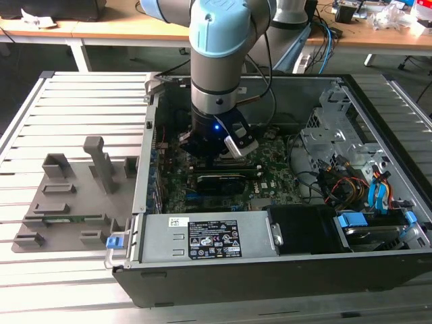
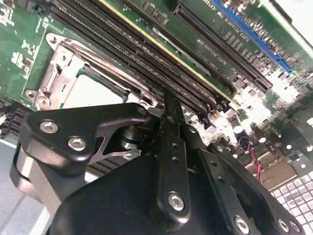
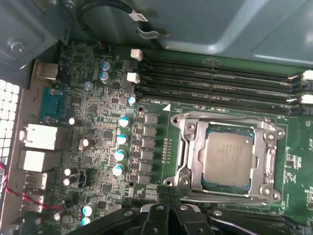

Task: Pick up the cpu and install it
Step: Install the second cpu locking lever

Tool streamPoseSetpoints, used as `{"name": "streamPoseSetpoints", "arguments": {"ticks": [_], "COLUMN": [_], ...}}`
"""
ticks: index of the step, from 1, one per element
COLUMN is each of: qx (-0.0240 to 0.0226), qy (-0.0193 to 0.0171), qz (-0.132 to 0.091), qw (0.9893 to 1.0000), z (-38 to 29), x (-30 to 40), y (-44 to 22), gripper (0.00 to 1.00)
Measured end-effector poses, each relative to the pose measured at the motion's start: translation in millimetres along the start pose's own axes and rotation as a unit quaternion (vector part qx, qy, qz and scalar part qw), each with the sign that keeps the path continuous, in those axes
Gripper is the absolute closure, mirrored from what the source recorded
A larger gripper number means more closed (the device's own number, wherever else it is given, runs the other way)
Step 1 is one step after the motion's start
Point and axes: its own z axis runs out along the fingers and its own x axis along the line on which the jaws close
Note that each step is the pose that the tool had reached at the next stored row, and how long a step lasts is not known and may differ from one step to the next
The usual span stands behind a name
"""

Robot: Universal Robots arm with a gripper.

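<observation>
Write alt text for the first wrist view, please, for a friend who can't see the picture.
A silvery square cpu sits inside the metal-rimmed socket frame on a green motherboard, seen from a camera on the robot's arm. Long black memory slots run beside the socket, and the black gripper hangs close beside the frame, holding nothing.

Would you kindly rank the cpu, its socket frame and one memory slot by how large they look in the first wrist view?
Largest to smallest, as they look in the first wrist view:
1. Socket frame, the metal surround enclosing the cpu.
2. Cpu, sitting inside that frame.
3. Memory slot: longer than the frame is wide but very thin, so its rank against the cpu is unsure.
</observation>
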Motion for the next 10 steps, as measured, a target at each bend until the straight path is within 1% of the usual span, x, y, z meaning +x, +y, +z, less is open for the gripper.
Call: {"name": "streamPoseSetpoints", "arguments": {"ticks": [1,3,5,9,10], "qx": [-0.0007,-0.0044,-0.0051,-0.0055,-0.0056], "qy": [0.0001,-0.0003,-0.0001,0.0000,-0.0004], "qz": [-0.001,-0.003,-0.005,-0.006,-0.007], "qw": [1.0000,1.0000,1.0000,1.0000,1.0000], "z": [1.3,2.8,4.7,6.4,6.4], "x": [0.7,1.0,0.9,0.8,1.0], "y": [1.0,2.2,3.5,4.9,4.8], "gripper": [0.89,0.89,0.89,0.89,0.89]}}
